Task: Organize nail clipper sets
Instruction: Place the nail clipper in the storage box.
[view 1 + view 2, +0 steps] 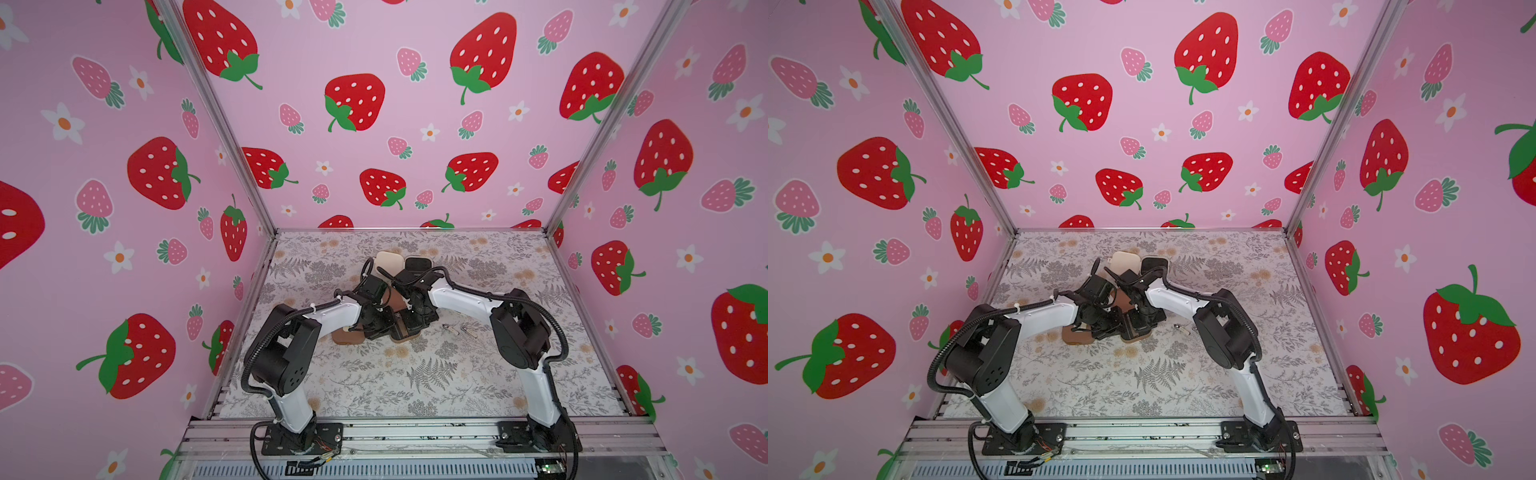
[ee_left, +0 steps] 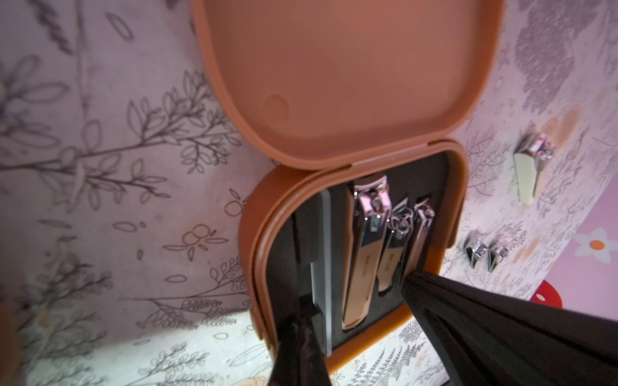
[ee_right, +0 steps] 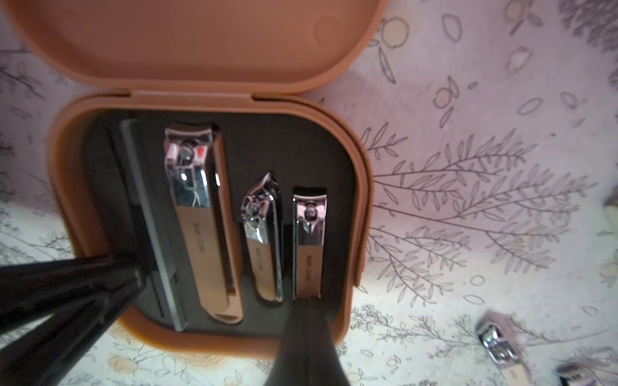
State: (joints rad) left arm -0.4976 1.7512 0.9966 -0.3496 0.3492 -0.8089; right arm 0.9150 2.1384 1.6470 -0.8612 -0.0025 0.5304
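floral mat (image 1: pixel 415 374), open brown case (image 3: pixel 363 200) under l pincer (image 2: pixel 296 334) & r pincer (image 3: pixel 302 320), both closed tight

We have 2 top views, side by side, high over the arm bases, facing down & fwd across the table (image 1: pixel 415 374) to the back wall. They're far off and share nearly the whole scene. Both wrist cams sit v. close over one open case (image 2: pixel 351 100) (image 3: pixel 267 143), facing its hinge at slightly diff. angles. They share the case & loose clippers (image 2: pixel 531 167) (image 3: pixel 498 341) beside it.
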